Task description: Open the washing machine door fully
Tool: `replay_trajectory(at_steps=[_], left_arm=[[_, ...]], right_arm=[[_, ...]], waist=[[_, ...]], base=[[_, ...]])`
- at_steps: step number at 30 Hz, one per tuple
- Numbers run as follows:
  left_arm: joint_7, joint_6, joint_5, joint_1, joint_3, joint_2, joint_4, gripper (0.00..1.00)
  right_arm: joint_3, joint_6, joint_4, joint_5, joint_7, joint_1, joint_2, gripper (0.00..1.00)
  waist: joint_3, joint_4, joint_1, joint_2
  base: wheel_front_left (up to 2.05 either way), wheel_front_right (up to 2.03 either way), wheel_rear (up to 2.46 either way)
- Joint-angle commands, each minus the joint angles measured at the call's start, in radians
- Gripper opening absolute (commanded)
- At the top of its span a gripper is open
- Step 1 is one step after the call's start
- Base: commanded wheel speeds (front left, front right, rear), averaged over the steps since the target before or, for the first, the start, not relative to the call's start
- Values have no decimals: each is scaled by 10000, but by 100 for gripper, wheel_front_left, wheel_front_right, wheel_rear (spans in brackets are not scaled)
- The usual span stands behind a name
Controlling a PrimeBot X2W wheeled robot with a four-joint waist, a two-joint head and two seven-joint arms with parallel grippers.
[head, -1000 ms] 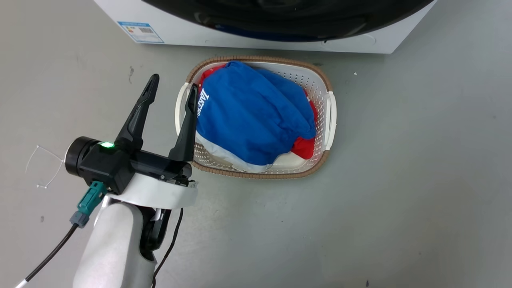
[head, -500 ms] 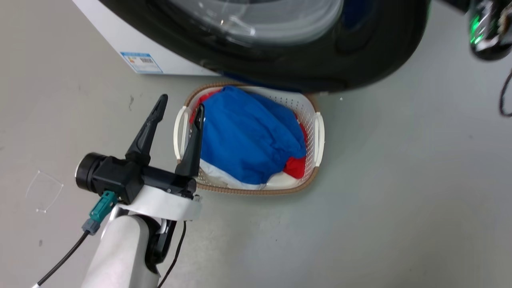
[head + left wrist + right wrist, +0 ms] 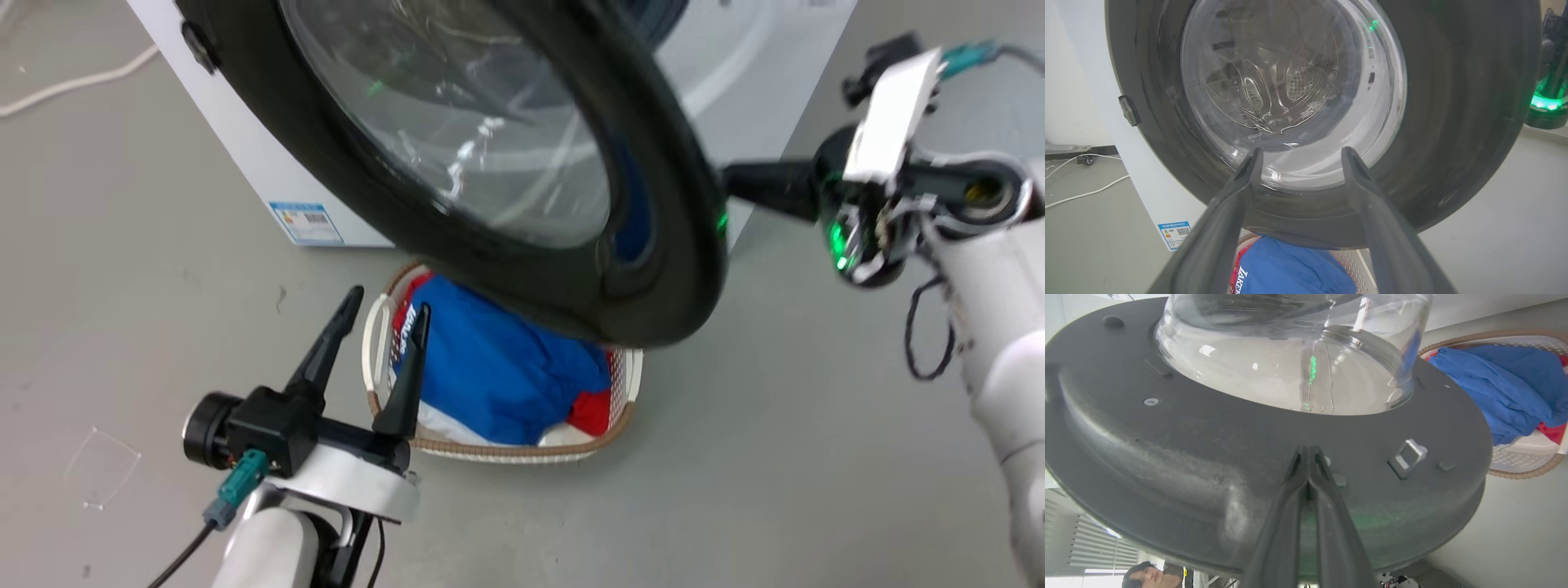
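Washing machine door: round glossy black disc, hence no long axis. Upright and swung part-way off the white washing machine, left edge close to the machine, free right edge standing out. Outer face turned toward the left hand, inner face toward the right hand. Clear domed window at centre, with the perforated steel drum seen through it. Lower rim overhanging the far end of the laundry basket on the floor.

Small blue label low on the machine, print too small to read. White "LAKER" on the blue garment, cut off at the frame edge.

Left hand: fingers apart, empty, beside the basket's left handle. Right hand: fingers pressed together, tips at the door's inner face beside a metal latch hook.

Compared with one second earlier: head camera raised, door swung farther out, right hand newly in view.
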Motion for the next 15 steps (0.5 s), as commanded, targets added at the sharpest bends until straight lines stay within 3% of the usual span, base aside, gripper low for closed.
replay_trajectory(at_steps=[1,15], left_arm=[[-24,3,32,203,-51,-3,60,100],[-24,3,-179,858,-345,-234,391,100]], right_arm=[[78,2,-257,86,194,504,156,0],[542,2,-2127,394,788,2909,981,0]], waist=[[-428,47,1,0],[-1487,374,1,0]], base=[[0,0,0],[0,0,0]])
